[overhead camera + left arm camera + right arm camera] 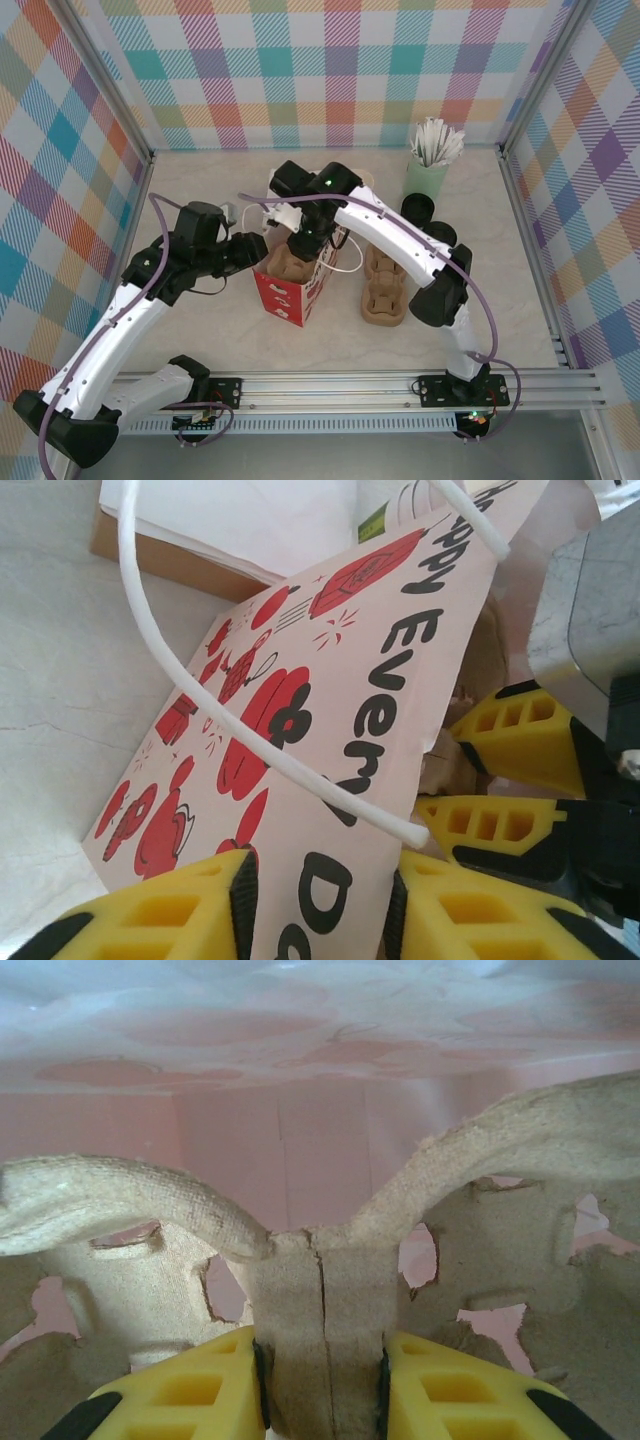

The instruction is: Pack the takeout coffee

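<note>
A red and white paper bag (283, 293) stands open at the table's middle. My left gripper (252, 252) is closing on the bag's printed wall (300, 680), which runs between its yellow fingers (180, 910). My right gripper (308, 245) reaches down into the bag's mouth. It is shut on the centre post of a brown pulp cup carrier (320, 1290), with the bag's pink inner wall (300, 1130) behind. The takeout coffee cup is hidden or out of view.
A second pulp carrier (385, 288) lies right of the bag. A pale green tumbler of white sticks (428, 170) stands at the back right, with two dark round cup-like things (418, 208) in front of it. The bag's white cord handle (250, 740) arches over its wall.
</note>
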{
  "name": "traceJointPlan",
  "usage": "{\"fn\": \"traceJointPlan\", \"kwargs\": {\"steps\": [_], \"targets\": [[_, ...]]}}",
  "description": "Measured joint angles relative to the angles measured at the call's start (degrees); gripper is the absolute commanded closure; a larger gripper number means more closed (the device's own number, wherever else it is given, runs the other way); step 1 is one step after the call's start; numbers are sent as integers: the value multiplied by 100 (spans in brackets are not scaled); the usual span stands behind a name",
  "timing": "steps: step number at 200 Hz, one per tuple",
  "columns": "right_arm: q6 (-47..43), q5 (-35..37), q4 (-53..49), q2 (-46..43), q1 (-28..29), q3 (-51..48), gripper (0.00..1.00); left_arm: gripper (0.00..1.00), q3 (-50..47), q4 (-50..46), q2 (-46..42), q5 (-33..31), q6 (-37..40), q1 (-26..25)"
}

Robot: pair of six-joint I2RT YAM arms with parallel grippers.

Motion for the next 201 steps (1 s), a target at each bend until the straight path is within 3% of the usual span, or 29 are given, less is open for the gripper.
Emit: {"fn": "traceJointPlan", "kwargs": {"steps": [28,104,201], "targets": [[-2,-59,0,37,0,195,70,81,-79,127,-9,87,46,0],[-46,-42,-63,127,0,546,71,94,-83,214,-9,341,302,0],[-540,9,-125,256,9,675,70,97,-26,232,-9,636,719,0]]}}
